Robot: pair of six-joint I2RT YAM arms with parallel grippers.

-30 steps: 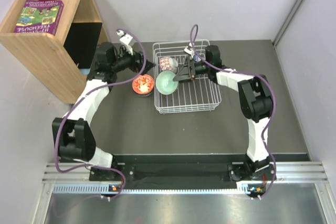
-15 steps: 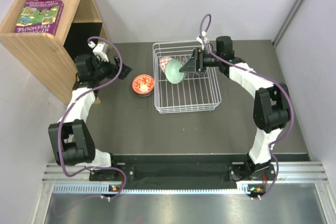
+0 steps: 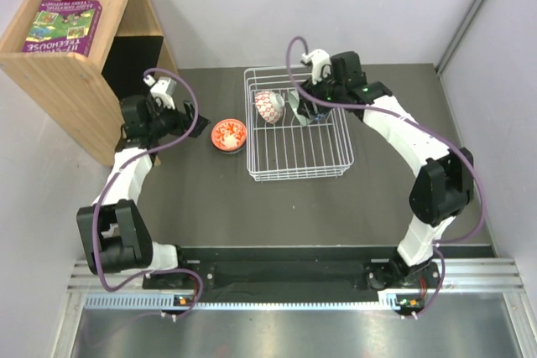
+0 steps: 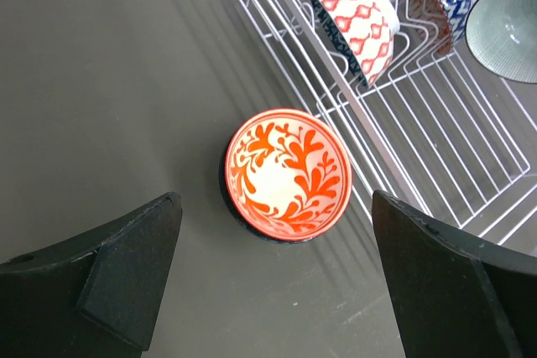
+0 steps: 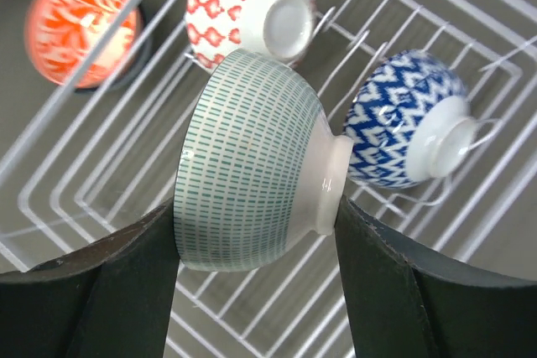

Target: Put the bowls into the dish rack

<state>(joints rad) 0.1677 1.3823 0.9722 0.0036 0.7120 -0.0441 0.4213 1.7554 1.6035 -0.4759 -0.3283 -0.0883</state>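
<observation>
Red-and-white bowl (image 5: 252, 10) and blue-and-white bowl (image 5: 401, 119) are racked; right fingers (image 5: 109, 291) pinch the pale green bowl (image 5: 252, 161) over the dish rack (image 3: 299, 176). The orange-red bowl (image 4: 288, 173) sits on the counter (image 4: 84, 81) beneath spread left fingers (image 4: 126, 266).

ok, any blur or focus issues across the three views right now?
Right wrist: the pale green bowl is sharp, while the orange-red bowl at top left is soft and out of focus. Left wrist: that orange-red bowl and the dish rack wires are crisp, and the green bowl is cut off by the frame's corner. Top external: evenly lit with soft shadows, bowls small.
</observation>
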